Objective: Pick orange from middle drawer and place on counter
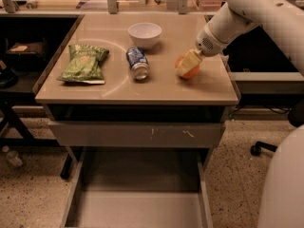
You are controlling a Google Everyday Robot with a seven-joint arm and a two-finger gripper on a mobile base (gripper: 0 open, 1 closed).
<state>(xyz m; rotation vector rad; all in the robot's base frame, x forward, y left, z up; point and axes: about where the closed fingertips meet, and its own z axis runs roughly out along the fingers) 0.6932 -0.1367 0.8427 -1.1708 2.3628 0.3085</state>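
The orange is at the right part of the tan counter, low on its surface. My gripper reaches in from the upper right and is shut on the orange; a pale finger covers its front. The middle drawer is pulled out below the counter, and its grey floor shows nothing in it.
A white bowl, a blue soda can lying on its side and a green chip bag are on the counter left of the orange. A scratched grey drawer front sits above the open drawer. An office chair base stands at right.
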